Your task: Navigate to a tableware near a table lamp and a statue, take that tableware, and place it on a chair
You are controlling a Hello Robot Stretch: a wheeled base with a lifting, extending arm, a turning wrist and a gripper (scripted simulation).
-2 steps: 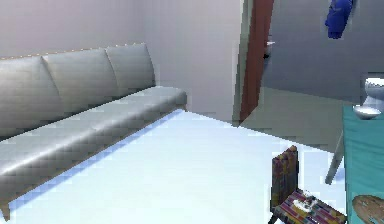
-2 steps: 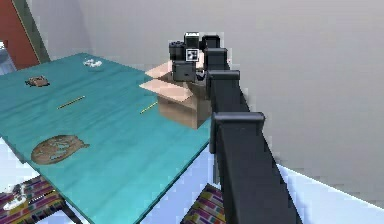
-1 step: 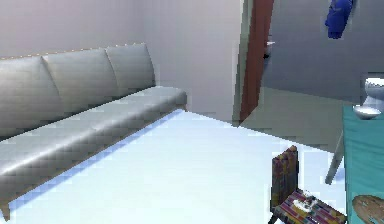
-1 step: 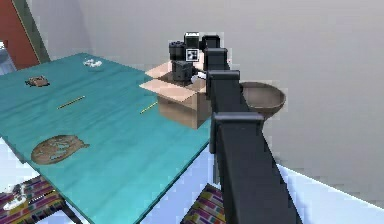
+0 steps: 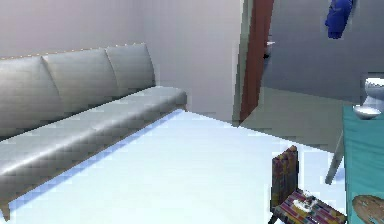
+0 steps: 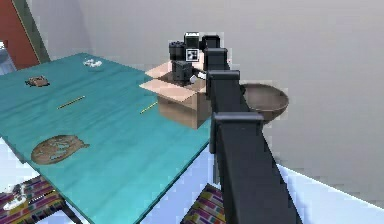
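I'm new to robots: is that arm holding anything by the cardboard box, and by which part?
It cannot be told: the end effector shows against the open cardboard box on the teal table, so any hold is hidden.

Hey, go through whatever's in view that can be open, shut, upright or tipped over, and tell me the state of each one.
Door: open.
Cardboard box: upright on the table, top flaps open.
Bowl: upright, mouth up.
Chair: upright, small things lying on its seat.
Gripper: at the box; cannot tell whether it holds anything.
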